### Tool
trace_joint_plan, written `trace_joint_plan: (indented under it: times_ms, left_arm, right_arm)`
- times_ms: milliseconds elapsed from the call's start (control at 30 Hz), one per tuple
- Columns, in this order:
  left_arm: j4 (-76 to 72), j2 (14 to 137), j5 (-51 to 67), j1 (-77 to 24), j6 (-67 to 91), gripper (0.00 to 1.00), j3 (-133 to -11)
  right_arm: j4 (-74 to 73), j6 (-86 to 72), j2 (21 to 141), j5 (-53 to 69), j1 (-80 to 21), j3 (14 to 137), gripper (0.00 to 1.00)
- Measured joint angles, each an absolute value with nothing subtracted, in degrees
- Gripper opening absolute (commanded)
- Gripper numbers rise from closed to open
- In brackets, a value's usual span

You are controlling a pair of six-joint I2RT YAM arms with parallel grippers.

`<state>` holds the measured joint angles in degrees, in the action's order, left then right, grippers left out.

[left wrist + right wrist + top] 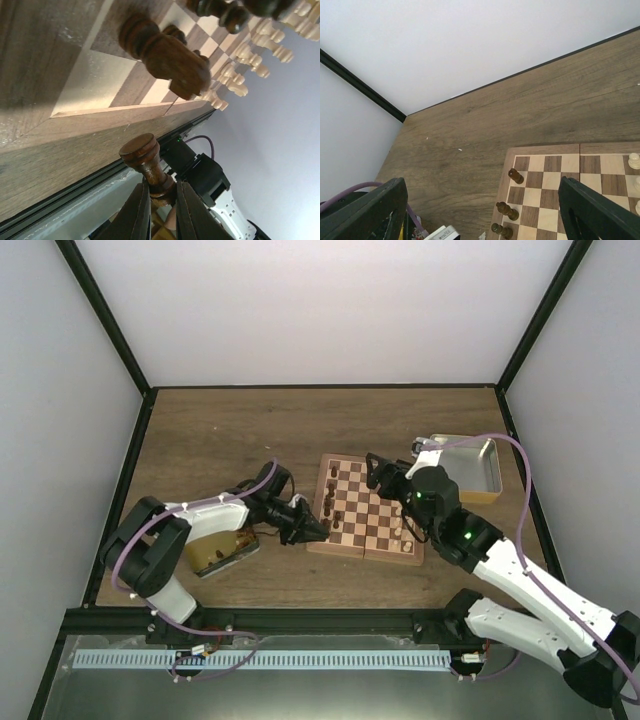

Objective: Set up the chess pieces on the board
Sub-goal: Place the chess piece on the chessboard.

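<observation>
Your left tool sits at the lower left corner of the board, which lies centre-right on the counter in the top view. It is clamped on the stem of a dark brown chessman, round base pointing away from the fingers. Whether that base touches the counter, you cannot tell. Your right tool hangs above the board's upper right part, jaws spread wide with nothing between them. Dark pieces line the board's left edge and cream pieces its right. A silver tin lies at upper right.
</observation>
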<state>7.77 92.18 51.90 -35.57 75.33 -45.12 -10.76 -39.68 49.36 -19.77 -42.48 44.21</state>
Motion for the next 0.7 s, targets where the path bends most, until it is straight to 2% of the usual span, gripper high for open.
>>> trace_joint_plan:
  times_ms: [567,700]
  left_arm:
    - [5.61,95.72,51.27,-35.94,79.83,0.05,-45.12]
    - [5.61,95.88,51.0,-35.94,80.12,0.1,-45.12]
  right_arm:
    - [-11.0,-39.97,48.1,-20.67,-42.46,43.59,0.84]
    - [-11.03,-40.18,47.99,-20.64,-42.46,43.05,0.84]
